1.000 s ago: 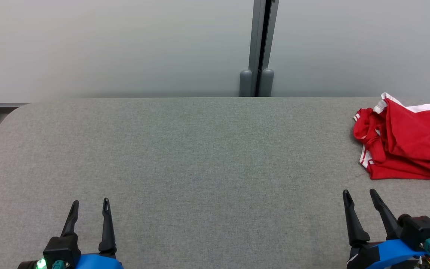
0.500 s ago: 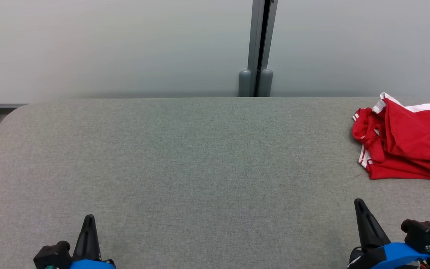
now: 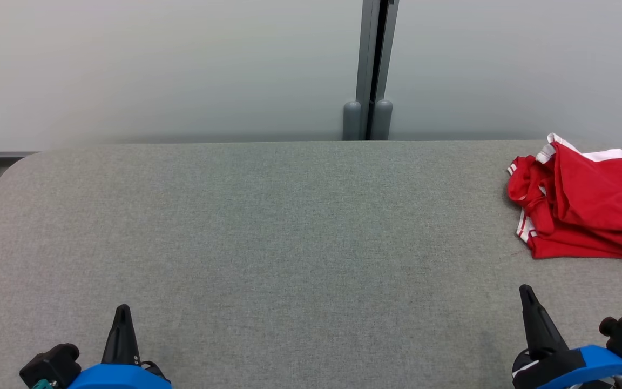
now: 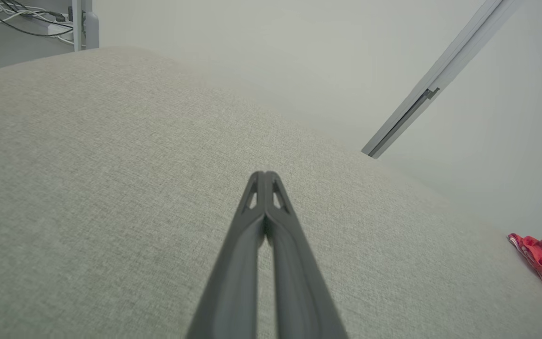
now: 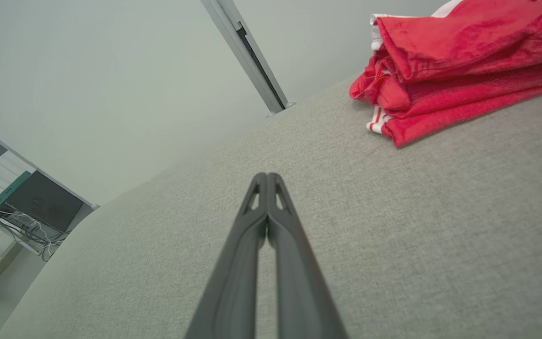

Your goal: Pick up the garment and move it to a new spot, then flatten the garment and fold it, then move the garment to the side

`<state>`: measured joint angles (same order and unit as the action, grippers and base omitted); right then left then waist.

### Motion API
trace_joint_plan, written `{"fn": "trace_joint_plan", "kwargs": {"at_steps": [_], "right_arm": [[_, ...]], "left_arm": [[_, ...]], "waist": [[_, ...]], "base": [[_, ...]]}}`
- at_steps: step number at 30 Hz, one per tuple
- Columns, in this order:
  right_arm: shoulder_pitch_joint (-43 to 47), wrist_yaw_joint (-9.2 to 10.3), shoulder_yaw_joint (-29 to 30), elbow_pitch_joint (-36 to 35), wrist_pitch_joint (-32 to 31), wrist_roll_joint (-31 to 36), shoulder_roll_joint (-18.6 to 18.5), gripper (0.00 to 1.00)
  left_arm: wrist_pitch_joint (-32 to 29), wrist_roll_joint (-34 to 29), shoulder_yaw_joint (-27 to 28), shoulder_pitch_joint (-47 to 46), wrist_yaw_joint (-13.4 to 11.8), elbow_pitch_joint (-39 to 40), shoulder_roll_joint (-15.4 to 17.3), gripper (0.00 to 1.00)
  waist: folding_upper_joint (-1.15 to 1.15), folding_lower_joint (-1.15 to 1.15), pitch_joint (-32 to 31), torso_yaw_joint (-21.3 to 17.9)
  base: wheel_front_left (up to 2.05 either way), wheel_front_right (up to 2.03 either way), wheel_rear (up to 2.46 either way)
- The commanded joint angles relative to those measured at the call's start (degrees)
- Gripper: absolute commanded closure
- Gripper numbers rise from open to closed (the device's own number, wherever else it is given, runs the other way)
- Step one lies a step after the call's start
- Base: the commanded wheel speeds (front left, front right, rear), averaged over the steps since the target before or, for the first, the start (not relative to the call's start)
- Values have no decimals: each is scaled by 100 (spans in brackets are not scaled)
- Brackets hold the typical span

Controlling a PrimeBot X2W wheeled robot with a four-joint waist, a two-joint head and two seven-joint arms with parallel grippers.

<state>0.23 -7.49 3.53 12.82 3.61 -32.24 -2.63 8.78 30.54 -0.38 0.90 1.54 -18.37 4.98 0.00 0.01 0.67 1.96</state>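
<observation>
Near, at the bottom, the left gripper and the right gripper each have two fingers pressed together, holding nothing; a second ago both pairs stood apart, so they have just snapped shut over the bare grey table; no cloth is caught, so the shutting itself does nothing to the garment; farther off, at the far right, the red garment lies in a loose, layered heap, well apart from both; it could be waiting to be picked up, or already folded and put aside; no box or bin shows.
</observation>
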Motion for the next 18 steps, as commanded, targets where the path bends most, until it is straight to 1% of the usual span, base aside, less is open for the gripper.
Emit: {"fn": "trace_joint_plan", "kwargs": {"at_steps": [1,10,11,18], "right_arm": [[-186,0,29,-57,-41,-312,-24,100],[-250,0,67,-37,-170,-1075,-26,100],[-250,0,67,-37,-170,-1075,-26,100],[-309,0,95,-23,-262,-1622,-27,100]], "left_arm": [[-67,299,80,-195,41,116,5,100],[-265,1087,156,-267,116,163,-25,100],[-265,1087,156,-267,116,163,-25,100],[-403,1648,222,-331,168,197,-43,100]], "waist": [[0,0,-1,-4],[0,0,-5,-21],[0,0,-5,-21],[0,0,-9,-34]], "base": [[0,0,0],[0,0,0],[0,0,0],[0,0,0]]}}
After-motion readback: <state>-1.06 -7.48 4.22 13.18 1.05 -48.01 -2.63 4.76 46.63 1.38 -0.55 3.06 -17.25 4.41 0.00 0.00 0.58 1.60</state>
